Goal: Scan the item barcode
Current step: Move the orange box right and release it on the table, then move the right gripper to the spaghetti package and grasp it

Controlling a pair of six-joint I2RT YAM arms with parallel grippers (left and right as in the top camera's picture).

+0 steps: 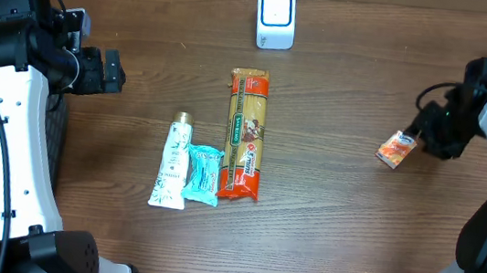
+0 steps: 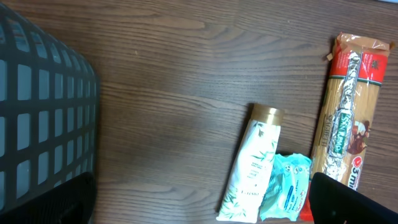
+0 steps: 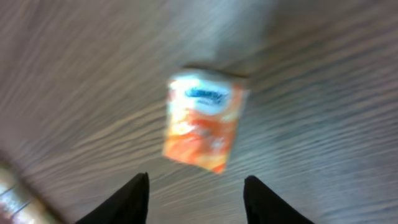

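A small orange and white packet [image 1: 396, 149] is at the right side of the table, just left of my right gripper [image 1: 425, 131]. In the right wrist view the packet [image 3: 203, 119] looks blurred and sits beyond the fingertips, apart from them. My right gripper [image 3: 196, 180] is open with nothing between its fingers. The white barcode scanner [image 1: 275, 17] stands at the back centre. My left gripper [image 1: 115, 71] hovers open at the far left. In its wrist view the left gripper [image 2: 200, 180] holds nothing.
A long pasta pack [image 1: 245, 135], a white tube with a gold cap [image 1: 172, 161] and a teal packet [image 1: 203, 175] lie side by side mid-table. A dark mesh basket [image 2: 37, 106] stands at the left edge under the left arm.
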